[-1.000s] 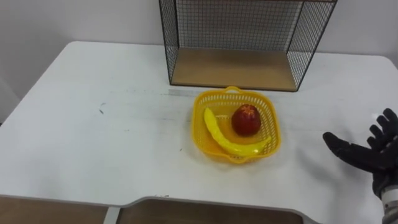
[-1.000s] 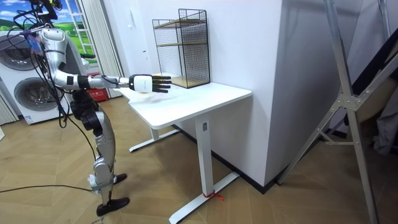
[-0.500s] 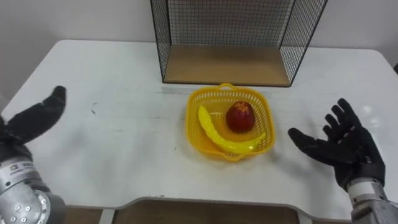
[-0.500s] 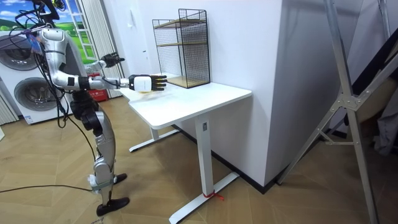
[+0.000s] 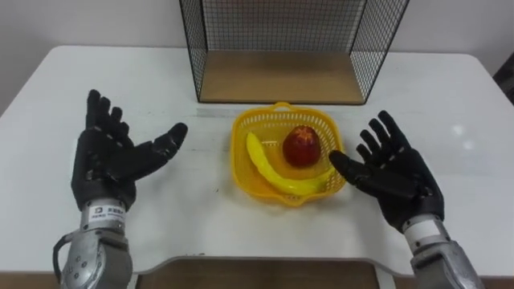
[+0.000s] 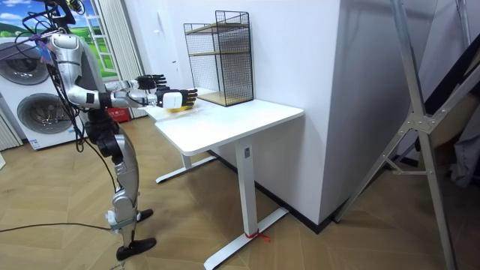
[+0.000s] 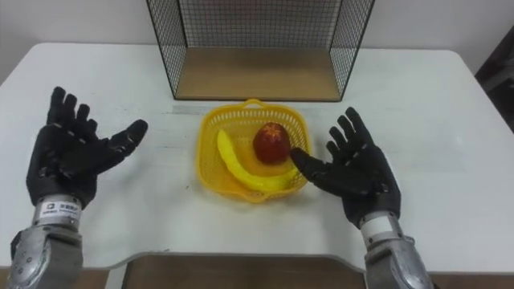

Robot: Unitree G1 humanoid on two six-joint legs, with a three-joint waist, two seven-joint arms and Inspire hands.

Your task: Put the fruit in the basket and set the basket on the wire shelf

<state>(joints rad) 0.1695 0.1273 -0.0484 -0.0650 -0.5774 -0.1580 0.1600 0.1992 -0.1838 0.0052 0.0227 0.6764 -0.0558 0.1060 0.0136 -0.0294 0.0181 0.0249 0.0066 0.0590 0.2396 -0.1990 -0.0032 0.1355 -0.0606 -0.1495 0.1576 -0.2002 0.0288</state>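
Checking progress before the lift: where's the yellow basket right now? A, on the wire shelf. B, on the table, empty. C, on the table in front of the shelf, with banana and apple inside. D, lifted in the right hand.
C: the yellow basket rests on the white table before the wire shelf, banana and apple inside, the left hand and right hand open either side.
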